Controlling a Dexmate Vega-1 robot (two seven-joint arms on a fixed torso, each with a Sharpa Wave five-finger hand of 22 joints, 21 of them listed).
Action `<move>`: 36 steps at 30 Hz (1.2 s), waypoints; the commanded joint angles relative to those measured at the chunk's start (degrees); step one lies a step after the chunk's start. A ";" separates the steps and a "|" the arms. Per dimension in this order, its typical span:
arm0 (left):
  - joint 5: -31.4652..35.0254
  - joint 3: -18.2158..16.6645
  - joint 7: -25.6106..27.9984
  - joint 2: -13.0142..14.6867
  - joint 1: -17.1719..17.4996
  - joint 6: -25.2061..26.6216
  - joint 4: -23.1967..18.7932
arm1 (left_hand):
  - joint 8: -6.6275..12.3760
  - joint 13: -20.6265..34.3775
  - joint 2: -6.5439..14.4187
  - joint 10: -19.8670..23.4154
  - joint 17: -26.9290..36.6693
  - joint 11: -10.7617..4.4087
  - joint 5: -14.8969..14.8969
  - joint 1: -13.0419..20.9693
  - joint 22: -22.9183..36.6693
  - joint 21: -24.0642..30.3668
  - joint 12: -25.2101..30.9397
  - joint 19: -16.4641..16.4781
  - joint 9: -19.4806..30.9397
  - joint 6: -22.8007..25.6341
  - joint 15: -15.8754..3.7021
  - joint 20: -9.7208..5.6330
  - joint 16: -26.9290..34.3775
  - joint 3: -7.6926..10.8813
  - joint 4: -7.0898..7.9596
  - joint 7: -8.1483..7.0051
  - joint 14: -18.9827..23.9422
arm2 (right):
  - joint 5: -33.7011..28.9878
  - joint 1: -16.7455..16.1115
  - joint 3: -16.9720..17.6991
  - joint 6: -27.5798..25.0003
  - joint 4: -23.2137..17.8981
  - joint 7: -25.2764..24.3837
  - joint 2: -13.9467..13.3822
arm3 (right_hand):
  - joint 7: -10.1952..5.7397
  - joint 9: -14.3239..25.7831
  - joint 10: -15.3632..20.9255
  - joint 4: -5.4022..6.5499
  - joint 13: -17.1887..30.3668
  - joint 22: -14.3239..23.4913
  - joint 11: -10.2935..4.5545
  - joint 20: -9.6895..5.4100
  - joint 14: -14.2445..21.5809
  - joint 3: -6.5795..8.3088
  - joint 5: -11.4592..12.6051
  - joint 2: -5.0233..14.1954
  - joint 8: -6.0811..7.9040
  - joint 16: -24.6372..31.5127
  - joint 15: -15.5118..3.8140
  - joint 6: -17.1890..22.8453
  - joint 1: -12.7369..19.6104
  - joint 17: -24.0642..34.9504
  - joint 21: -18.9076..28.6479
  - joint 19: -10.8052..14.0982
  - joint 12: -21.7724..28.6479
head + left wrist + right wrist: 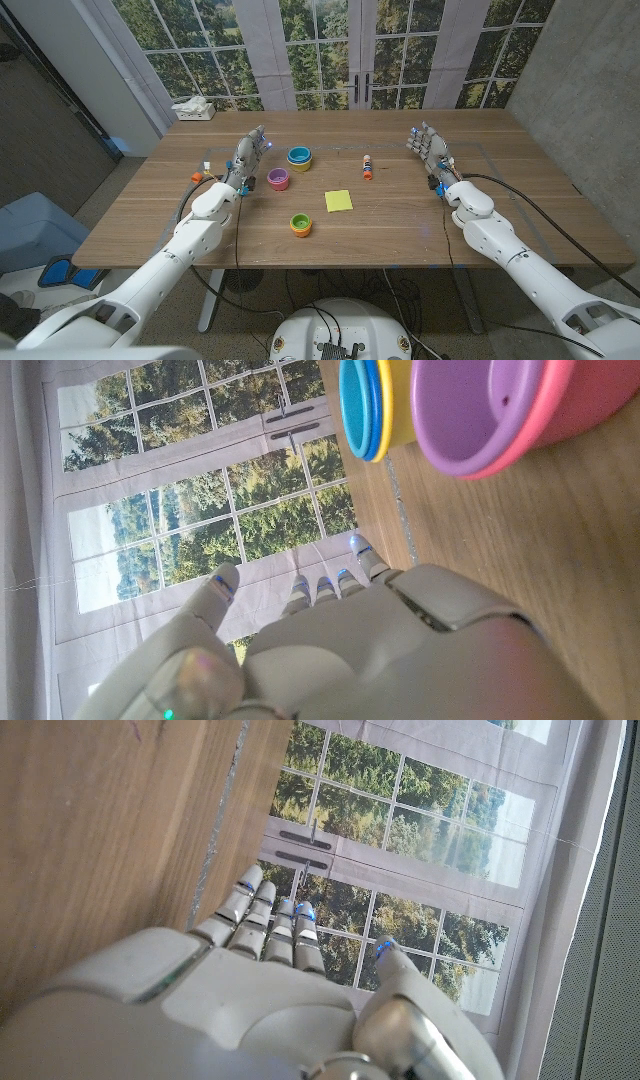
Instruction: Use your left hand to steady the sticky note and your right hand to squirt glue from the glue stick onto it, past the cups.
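Left robot hand (246,155) and right robot hand (428,147) released, fingers apart, grasping nothing, over the wooden counter (180,225). Between them: yellow sticky note (338,201) at centre, glue stick (368,166) just beyond, cups (299,158) to the left. Beyond the far edge, grey-framed windows (330,45) onto trees.

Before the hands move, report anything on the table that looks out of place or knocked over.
Only the glue stick stands out: it lies on its side right of the cups. The sticky note lies flat, and the cups sit upright.

Three cups (288,180) flank the sticky note (338,201); its right side lies open.
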 commanded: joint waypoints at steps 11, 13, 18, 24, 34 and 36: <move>-1.33 -0.74 -1.05 0.30 -0.49 0.74 1.05 | 0.44 0.22 4.78 -2.00 0.03 -0.38 0.68 0.48 0.09 -0.04 0.36 -5.31 0.17 -0.84 -1.67 -4.28 0.16 0.79 -0.25 -0.54 -3.20 | -7.74 0.63 -0.05 4.91 1.66 -11.61 3.01 | -3.67 -0.09 17.42 -5.96 -3.36 24.53 -0.75 -9.23 63.62 3.68 -0.61 -0.19 0.17 61.83 -11.38 -5.93 1.45 49.40 41.19 54.68 2.73; -1.17 -0.53 -1.57 0.26 -1.01 0.72 1.67 | 0.43 0.21 4.81 -2.00 0.02 -0.44 0.70 0.50 0.10 -0.10 0.37 -5.23 0.17 -0.88 -1.70 -4.27 0.15 0.83 -0.25 -0.59 -3.23 | -8.03 0.71 -0.02 4.28 1.32 -12.22 2.88 | -2.38 -0.13 17.82 -5.42 -3.69 27.43 -0.66 -9.97 65.86 3.55 -0.61 -1.07 0.17 64.11 -11.38 -5.49 0.06 49.34 43.92 55.92 2.15; -1.18 -0.21 -2.39 -0.40 -2.08 0.38 2.90 | 0.45 0.21 4.88 -2.14 0.01 -0.52 0.75 0.53 0.10 -0.27 0.34 -5.15 0.17 -0.94 -1.63 -4.34 0.10 0.90 -0.24 -0.57 -3.41 | -7.72 0.26 0.52 3.30 0.10 -12.55 2.13 | 1.28 -0.15 17.34 -6.40 -4.17 27.96 -0.64 -10.10 67.35 4.00 -0.52 -2.77 0.45 67.58 -11.39 -4.15 -0.16 49.41 45.09 56.89 1.01; -1.07 0.06 -2.90 -0.65 -2.74 0.39 3.47 | 0.46 0.21 4.93 -2.24 0.02 -0.56 0.82 0.53 0.10 -0.52 0.34 -5.05 0.17 -1.05 -1.68 -4.36 0.09 0.97 -0.18 -0.56 -3.53 | -9.36 -0.72 0.86 2.32 -1.48 -15.42 1.67 | 3.18 -0.17 15.95 -9.08 -4.53 26.84 -1.48 -9.91 67.10 4.79 -0.68 -4.71 1.61 71.00 -11.21 0.83 1.19 49.21 44.92 56.81 0.07; -1.14 0.07 -4.04 -0.21 -3.18 0.44 3.94 | 0.44 0.22 4.69 -2.36 0.03 -0.66 0.87 0.46 0.11 -0.91 0.35 -4.81 0.17 -1.34 -1.74 -4.35 0.11 0.98 -0.15 -0.73 -3.64 | -11.66 -1.05 -0.14 -2.91 -4.92 -16.13 -1.08 | 2.50 0.06 14.51 -11.96 -4.70 21.94 -2.21 -9.24 64.65 7.06 -0.80 -4.44 1.85 72.98 -11.07 4.92 4.25 49.13 42.52 55.08 -0.26; -1.21 0.03 -4.33 -0.22 -3.21 0.23 4.13 | 0.46 0.22 4.64 -2.33 0.03 -0.62 0.88 0.44 0.11 -0.97 0.37 -4.72 0.17 -1.34 -1.73 -4.37 0.12 0.99 -0.15 -0.75 -3.62 | -12.90 -1.05 -0.52 -4.59 -6.22 -16.95 -1.81 | 2.07 0.18 13.73 -13.40 -4.71 20.20 -2.54 -9.26 63.41 9.74 -0.54 -2.69 1.52 73.48 -11.08 4.34 8.82 49.07 41.95 53.91 -0.37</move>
